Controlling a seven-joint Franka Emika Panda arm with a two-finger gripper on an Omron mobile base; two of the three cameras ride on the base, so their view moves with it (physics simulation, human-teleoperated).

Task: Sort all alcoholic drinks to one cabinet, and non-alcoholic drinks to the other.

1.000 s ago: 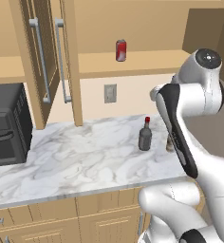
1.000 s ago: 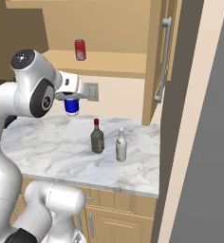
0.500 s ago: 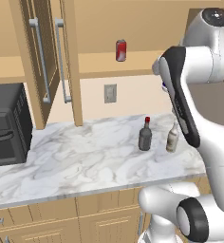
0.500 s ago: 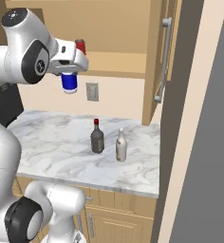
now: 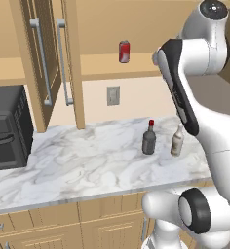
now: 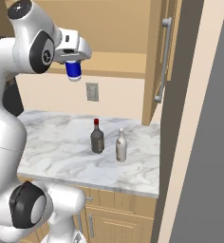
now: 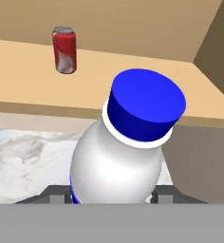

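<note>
The pincer (image 6: 73, 64) grips the white bottle (image 7: 117, 161) up at cabinet (image 5: 107, 68) height. Ahead, the red can (image 7: 65, 50) stands on the shelf; two long-necked bottles (image 6: 98, 137) stay on the worktop (image 5: 87, 160) below.

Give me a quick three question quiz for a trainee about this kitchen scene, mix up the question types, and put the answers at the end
1. True or false: the gripper is shut on the white bottle with the blue cap.
2. Multiple choice: where is the red soda can? A) on the marble counter B) on the bottom board of the open cabinet C) inside the black microwave
3. Fill in: the two bottles standing on the marble counter are the dark grey bottle with the ___ cap and the pale beige bottle.

Key: 1 true; 2 B; 3 red
</note>
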